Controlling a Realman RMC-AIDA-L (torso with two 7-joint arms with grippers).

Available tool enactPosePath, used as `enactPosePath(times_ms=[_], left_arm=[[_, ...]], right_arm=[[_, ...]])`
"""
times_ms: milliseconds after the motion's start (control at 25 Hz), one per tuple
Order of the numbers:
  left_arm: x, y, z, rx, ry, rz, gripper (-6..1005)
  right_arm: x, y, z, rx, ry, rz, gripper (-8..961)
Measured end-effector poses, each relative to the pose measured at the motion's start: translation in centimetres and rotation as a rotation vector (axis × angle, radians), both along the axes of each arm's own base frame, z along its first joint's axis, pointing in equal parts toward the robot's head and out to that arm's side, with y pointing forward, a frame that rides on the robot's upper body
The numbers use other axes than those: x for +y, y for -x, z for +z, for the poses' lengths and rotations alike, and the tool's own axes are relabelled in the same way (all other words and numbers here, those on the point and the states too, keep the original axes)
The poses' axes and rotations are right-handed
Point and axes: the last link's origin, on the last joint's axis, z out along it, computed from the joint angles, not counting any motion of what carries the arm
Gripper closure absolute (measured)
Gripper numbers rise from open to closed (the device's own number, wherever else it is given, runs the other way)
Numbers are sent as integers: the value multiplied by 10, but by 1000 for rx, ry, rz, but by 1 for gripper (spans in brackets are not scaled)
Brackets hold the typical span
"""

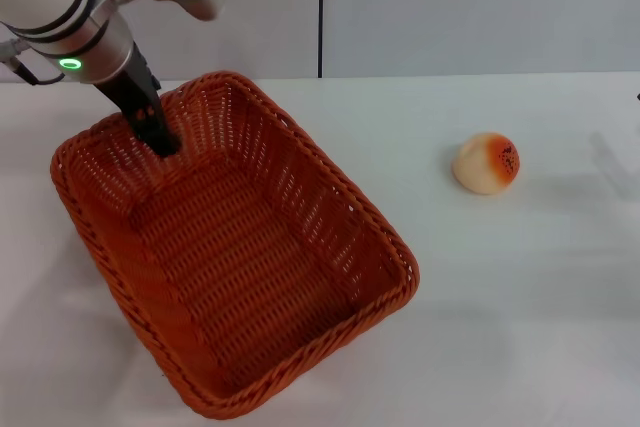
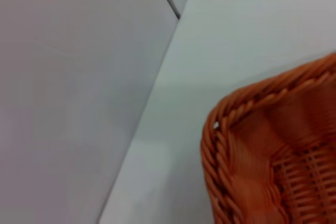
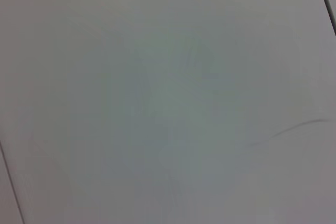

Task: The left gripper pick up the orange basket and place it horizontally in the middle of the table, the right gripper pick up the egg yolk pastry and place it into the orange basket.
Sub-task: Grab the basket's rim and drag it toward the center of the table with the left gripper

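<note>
The orange basket [image 1: 335, 179] sits at a slant on the left half of the white table [image 1: 520, 307], its long side running diagonally. My left gripper [image 1: 157, 130] reaches down from the upper left and is open at the basket's far left rim, with one black finger inside against the wall. The left wrist view shows a braided corner of the orange basket [image 2: 262, 145] over the table. The egg yolk pastry [image 1: 487, 162] lies alone on the table to the right of the basket, well apart from it. My right gripper appears in no view.
A grey wall panel with a dark vertical seam [image 1: 320, 12] stands behind the table. A faint clear strip [image 1: 612, 162] lies near the right edge. The right wrist view holds only a plain pale surface.
</note>
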Motion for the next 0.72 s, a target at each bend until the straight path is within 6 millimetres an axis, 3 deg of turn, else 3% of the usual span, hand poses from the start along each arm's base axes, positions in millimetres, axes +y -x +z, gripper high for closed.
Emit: enactPosePath(times_ms=[400, 720], left_arm=[[3, 11, 2, 42, 20, 50, 223], [5, 19, -12, 59, 28, 28, 224]], right_arm=[[1, -1, 0, -3, 1, -4, 228], [2, -1, 0, -2, 3, -8, 228]])
